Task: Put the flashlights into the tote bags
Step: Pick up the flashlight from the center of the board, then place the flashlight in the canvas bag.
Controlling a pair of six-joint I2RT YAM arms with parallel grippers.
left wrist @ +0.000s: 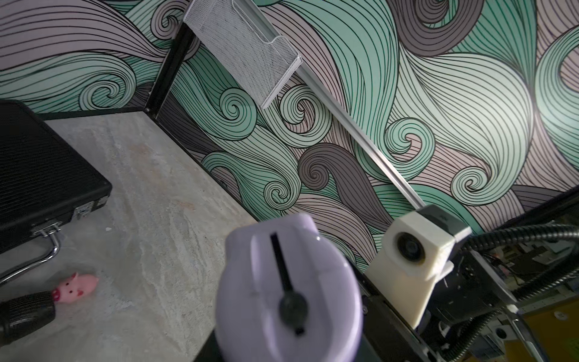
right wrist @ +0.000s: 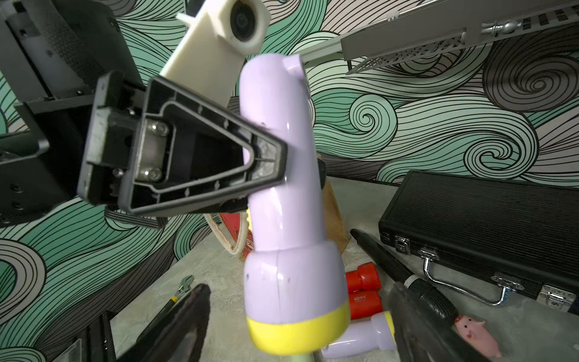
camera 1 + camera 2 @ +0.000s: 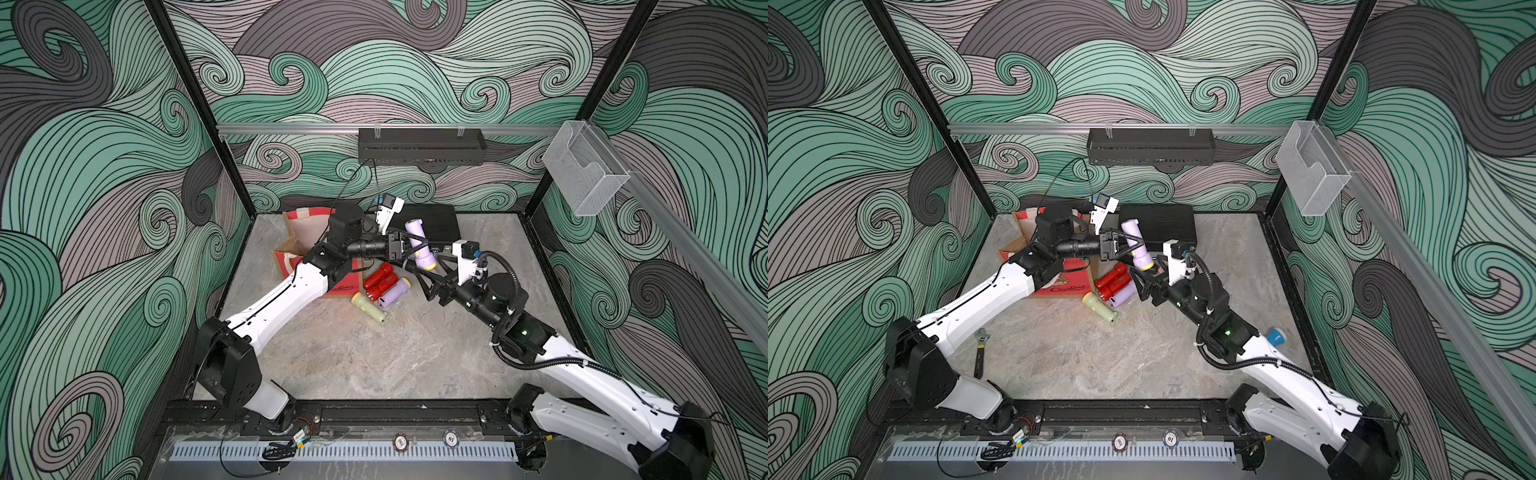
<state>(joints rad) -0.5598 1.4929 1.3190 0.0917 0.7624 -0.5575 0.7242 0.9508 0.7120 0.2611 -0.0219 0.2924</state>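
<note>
The left gripper (image 3: 417, 244) clamps a lilac flashlight (image 3: 424, 255) mid-body, held in the air, head down. The right gripper (image 3: 431, 272) stands open just below its yellow head. Best to swing it over the bag (image 3: 301, 239) beside the left arm, lower it inside, then release.

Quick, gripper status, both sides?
Left gripper: closed on the lilac flashlight, held off the table.
Right gripper: open, jaws either side of that flashlight's head, not touching.
</note>
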